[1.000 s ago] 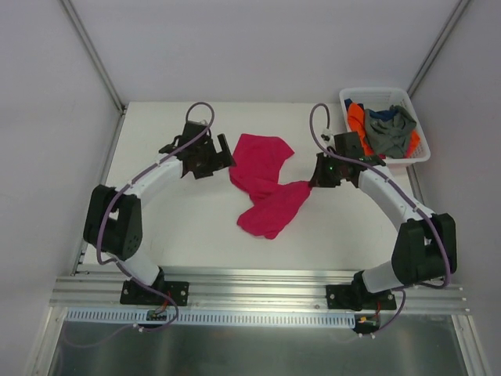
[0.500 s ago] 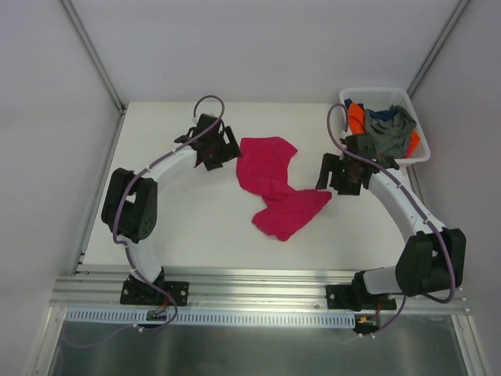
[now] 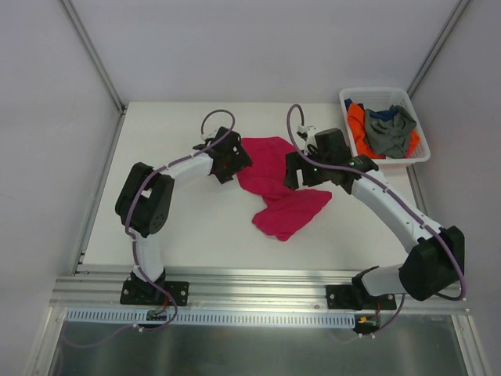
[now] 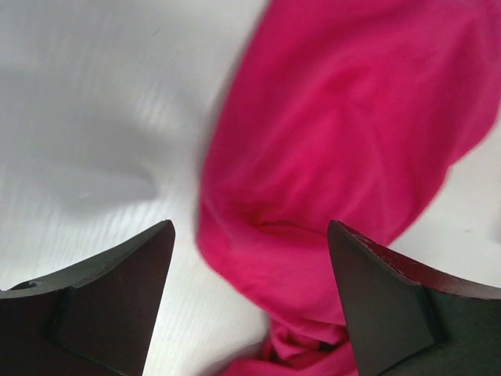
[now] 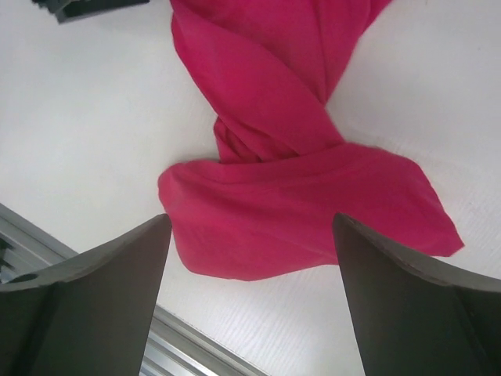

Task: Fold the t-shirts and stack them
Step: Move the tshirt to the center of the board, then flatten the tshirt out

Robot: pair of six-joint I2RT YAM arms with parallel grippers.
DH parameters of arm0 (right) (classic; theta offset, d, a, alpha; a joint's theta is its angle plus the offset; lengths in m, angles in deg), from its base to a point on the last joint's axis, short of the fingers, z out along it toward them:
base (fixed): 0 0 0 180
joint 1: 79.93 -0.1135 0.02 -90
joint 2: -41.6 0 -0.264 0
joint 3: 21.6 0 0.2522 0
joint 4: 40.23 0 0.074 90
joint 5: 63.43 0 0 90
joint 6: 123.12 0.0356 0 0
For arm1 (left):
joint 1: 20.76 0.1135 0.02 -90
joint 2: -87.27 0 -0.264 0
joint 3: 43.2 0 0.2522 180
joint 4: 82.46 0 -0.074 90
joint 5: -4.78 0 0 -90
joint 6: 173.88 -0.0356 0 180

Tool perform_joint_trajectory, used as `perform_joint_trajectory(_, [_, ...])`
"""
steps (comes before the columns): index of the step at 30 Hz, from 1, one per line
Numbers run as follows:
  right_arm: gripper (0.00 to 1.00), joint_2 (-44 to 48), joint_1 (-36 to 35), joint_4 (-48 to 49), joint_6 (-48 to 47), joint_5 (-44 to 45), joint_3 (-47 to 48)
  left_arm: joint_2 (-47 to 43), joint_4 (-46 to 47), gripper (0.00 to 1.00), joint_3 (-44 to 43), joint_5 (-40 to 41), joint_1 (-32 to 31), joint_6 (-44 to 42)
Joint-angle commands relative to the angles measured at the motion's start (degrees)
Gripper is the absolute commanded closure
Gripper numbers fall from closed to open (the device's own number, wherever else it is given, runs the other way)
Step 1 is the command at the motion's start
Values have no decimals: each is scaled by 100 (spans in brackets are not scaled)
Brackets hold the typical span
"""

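- The pink t-shirt (image 3: 274, 184) lay twisted at its waist mid-worktop (image 3: 172, 227), with one lobe toward 12 o'clock and the other toward 6
- The left jaws stood apart and empty at its 10 o'clock edge
- The right jaws stood apart above its 2 o'clock side, gripping nothing
- The grey t-shirt (image 3: 389, 133), orange t-shirt (image 3: 356, 117) and dark blue t-shirt (image 3: 381, 114) lay heaped in the white basket (image 3: 376, 91) at the worktop's 1 o'clock corner

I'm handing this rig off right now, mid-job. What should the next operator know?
Left gripper: open, empty, at the pink t-shirt's left edge.
Right gripper: open, empty, above the same shirt.
Pink t-shirt lies twisted and unfolded mid-table. The grey t-shirt, orange t-shirt and dark blue t-shirt are bunched in the white basket.
Done: nothing folded or stacked. Left: all four.
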Motion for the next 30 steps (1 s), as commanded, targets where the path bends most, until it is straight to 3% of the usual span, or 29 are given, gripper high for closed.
perform_joint_trajectory(1, [11, 227, 50, 195, -287, 327, 135, -393, -104, 19, 445, 417, -207, 818])
perform_joint_trajectory(7, [10, 324, 59, -227, -191, 600, 163, -218, 62, 22, 543, 506, -365, 1057])
perform_joint_trajectory(10, [10, 526, 67, -271, -51, 635, -4, -68, 413, 30, 560, 488, -383, 1047])
perform_joint_trajectory(13, [10, 719, 68, -341, 46, 793, -110, 125, 572, 44, 542, 611, -401, 1135])
perform_joint_trajectory(14, [10, 754, 59, -394, 90, 845, -171, 186, 599, 50, 516, 681, -401, 1135])
perform_joint_trajectory(17, [10, 860, 59, -455, 134, 933, -242, 362, 660, 100, 437, 1032, -383, 1100])
perform_joint_trajectory(23, [11, 808, 59, -448, 389, 758, -225, -155, 704, 100, 341, 1718, -147, 627])
perform_joint_trajectory(27, [11, 668, 50, -341, 459, 854, -120, -1287, 582, 100, 262, 2269, -49, -258])
perform_joint_trajectory(30, [11, 553, 59, -298, 477, 776, 91, -2035, -57, 100, 25, 2894, -84, -717])
